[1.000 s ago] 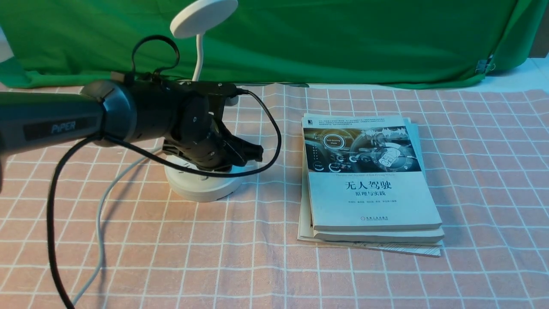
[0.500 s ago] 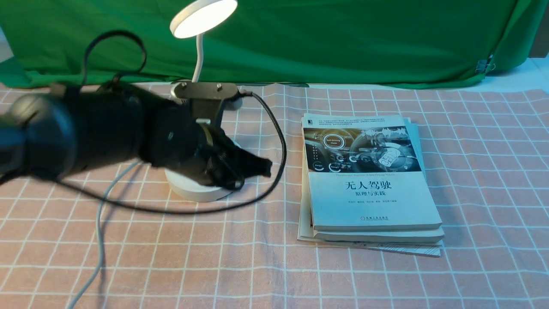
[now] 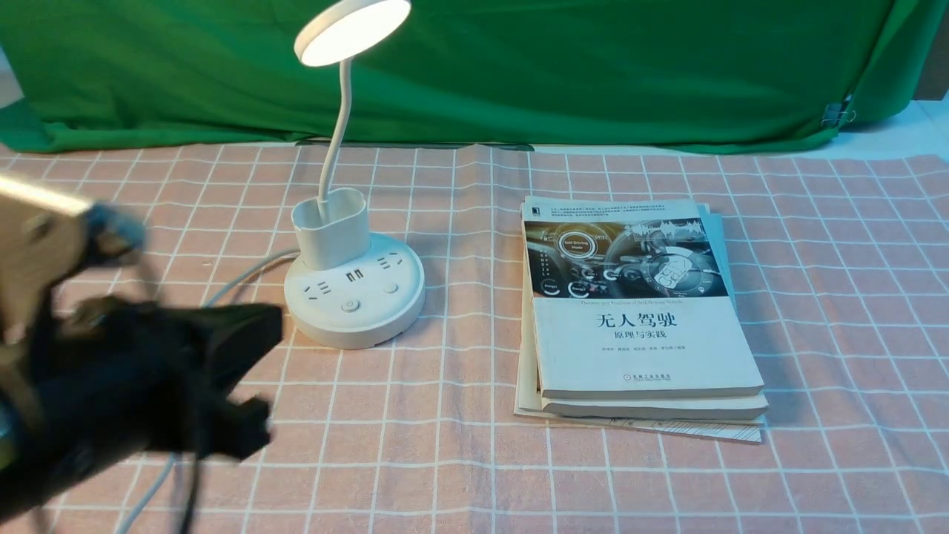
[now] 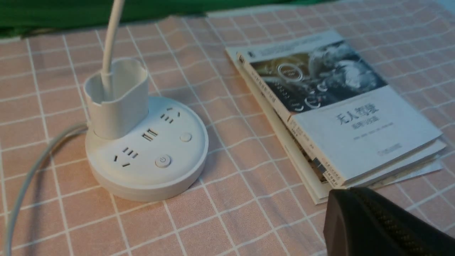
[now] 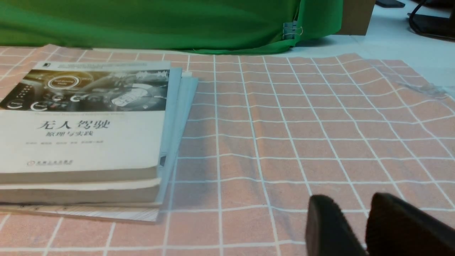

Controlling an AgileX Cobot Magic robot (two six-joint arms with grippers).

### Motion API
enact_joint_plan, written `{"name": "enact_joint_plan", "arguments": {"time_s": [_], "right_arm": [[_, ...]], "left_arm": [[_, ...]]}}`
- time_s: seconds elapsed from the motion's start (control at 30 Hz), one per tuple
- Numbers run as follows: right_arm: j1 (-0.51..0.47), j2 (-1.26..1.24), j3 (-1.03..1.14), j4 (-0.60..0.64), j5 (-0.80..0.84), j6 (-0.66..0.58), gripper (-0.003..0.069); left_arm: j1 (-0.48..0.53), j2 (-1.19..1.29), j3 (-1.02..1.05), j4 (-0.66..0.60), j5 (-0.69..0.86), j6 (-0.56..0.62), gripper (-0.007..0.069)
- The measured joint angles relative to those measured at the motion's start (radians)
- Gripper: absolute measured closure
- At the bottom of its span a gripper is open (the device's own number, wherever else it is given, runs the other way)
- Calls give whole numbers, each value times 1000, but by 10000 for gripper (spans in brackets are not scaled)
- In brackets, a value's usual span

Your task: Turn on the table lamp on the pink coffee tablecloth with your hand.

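- table lamp [image 3: 334, 245]: lit, upright on pink coffee tablecloth [image 3: 563, 482], left of book stack [image 3: 645, 348]
- lamp's disc head [image 3: 352, 31]: tilted, glowing white, in front of green cloth [image 3: 593, 67] at far side
- left gripper [image 3: 256, 386]: motion-blurred, near left, apart from lamp base [image 3: 356, 326]
- cord [image 3: 248, 274]: leaves base on left, passes behind gripper
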Motion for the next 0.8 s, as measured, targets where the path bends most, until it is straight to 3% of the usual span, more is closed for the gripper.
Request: {"name": "enact_joint_plan", "arguments": {"time_s": [0.33, 0.8], "right_arm": [[0, 0, 0, 0, 0, 0, 421], [0, 0, 0, 0, -1, 0, 421]], "left_arm": [[0, -453, 201, -21, 10, -25, 622], [17, -530, 264, 21, -25, -26, 622]]}}
